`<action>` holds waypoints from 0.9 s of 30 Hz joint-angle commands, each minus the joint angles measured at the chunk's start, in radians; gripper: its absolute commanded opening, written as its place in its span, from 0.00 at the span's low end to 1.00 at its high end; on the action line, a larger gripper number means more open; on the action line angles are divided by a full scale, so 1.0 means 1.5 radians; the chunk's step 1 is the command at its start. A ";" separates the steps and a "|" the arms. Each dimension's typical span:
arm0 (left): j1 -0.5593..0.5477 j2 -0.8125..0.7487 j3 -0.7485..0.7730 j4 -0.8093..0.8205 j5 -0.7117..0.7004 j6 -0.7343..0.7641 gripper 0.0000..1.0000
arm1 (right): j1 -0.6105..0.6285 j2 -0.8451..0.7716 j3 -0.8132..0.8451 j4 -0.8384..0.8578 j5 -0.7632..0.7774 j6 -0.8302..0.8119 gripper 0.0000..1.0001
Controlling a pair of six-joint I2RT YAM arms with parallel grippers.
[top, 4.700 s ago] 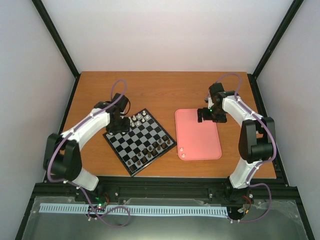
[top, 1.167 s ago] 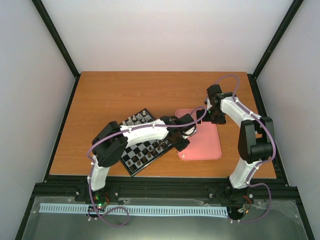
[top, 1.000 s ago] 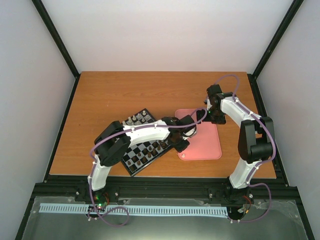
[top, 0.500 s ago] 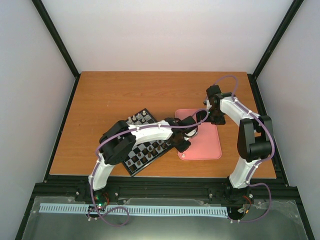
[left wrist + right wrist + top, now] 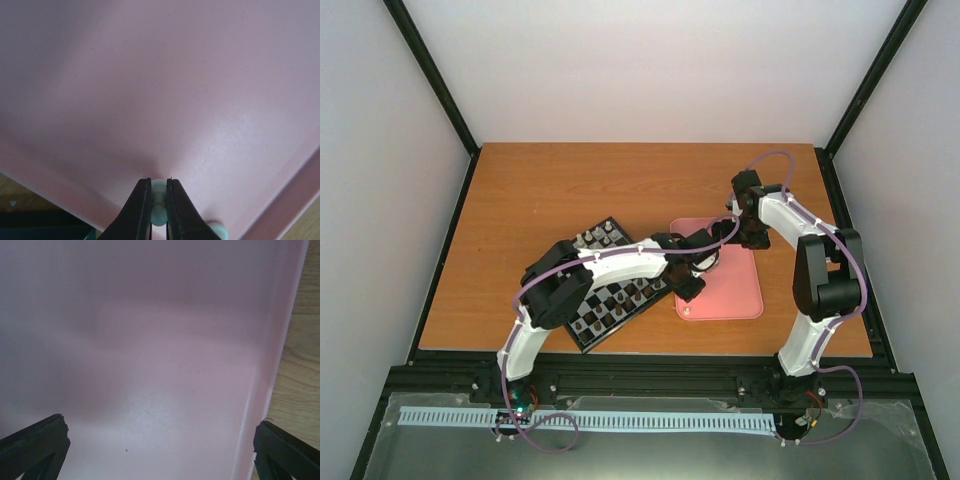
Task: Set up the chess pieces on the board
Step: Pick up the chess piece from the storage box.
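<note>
"What's the left gripper (image 5: pixel 158 185) got?"

"Its jaws are pinched almost together on one white piece (image 5: pixel 159 204), gripped right at the tips. As far as I can tell the piece is sitting on the floor of the pink tray (image 5: pixel 160 90), not lifted off it."

"Anything close by?"

"A second white piece (image 5: pixel 218 230), at about 4 o'clock of the held one and just beside the outer finger. Both are tucked into the tray's 7 o'clock corner as seen from above. The tray itself lies at 3 o'clock of the board (image 5: pixel 618 322)."

"And the right gripper (image 5: pixel 159 426)?"

"Its jaws are wide with nothing between them. It hangs over the tray's 12 o'clock end."

"So what could go wrong?"

"It's a thin grip on a tiny rounded thing. I'd guess it could swivel or pop out on the lift. The outer finger might also clip the neighbour and send it rolling along the tray wall. After that the carry heads toward 9 o'clock, over the dark pieces (image 5: pixel 638 293) on the board's near side, and a low pass could topple them. The white pieces on the board (image 5: pixel 603 236) crowd its 12 o'clock corner, so a careless set-down there could knock one over."
</note>
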 commanded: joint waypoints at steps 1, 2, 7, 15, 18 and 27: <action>0.005 -0.004 0.018 -0.027 0.004 0.003 0.01 | 0.003 0.011 0.020 -0.003 0.006 -0.007 1.00; 0.006 -0.009 0.020 -0.033 0.005 0.005 0.01 | 0.004 0.012 0.020 -0.003 0.006 -0.007 1.00; 0.012 -0.044 0.024 -0.055 -0.001 0.007 0.01 | 0.004 0.015 0.023 0.000 0.001 -0.004 1.00; 0.022 -0.080 0.047 -0.090 -0.026 0.009 0.01 | 0.004 0.019 0.025 0.008 -0.008 -0.001 1.00; 0.038 -0.108 0.069 -0.111 -0.032 0.003 0.01 | 0.004 0.022 0.024 0.009 -0.008 -0.001 1.00; 0.168 -0.258 -0.022 -0.217 -0.126 -0.060 0.01 | 0.004 0.032 0.044 0.014 -0.034 -0.007 1.00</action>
